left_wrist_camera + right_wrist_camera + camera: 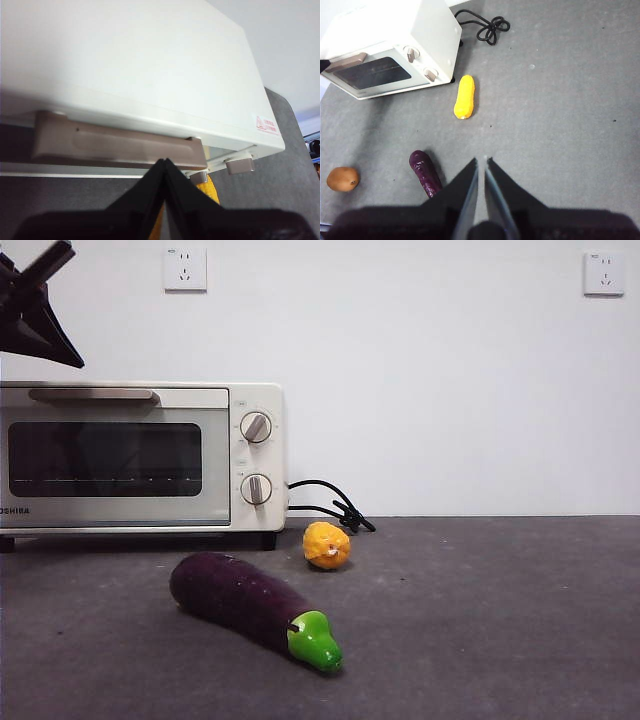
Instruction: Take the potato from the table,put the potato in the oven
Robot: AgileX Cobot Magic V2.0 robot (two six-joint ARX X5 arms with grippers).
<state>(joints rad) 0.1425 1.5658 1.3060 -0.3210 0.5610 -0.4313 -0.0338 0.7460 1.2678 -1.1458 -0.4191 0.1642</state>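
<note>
Potato point(342, 179) on table point(560, 100), oven point(395, 45) door closed.

We are seeing a boxy cream-white toaster oven point(140, 455) showing dark glass and silver-grey knobs, a smooth tan-orange potato point(342, 179) bearing one small dark spot, a glossy deep-purple eggplant point(240, 598) ending in bright green, a bumpy yellow-orange corn cob point(464, 96), and a mottled dark grey table point(480, 620).

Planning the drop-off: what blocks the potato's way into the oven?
The oven's glass door is closed. The left gripper, jaws shut, sits at its handle; the potato lies on the table.
</note>
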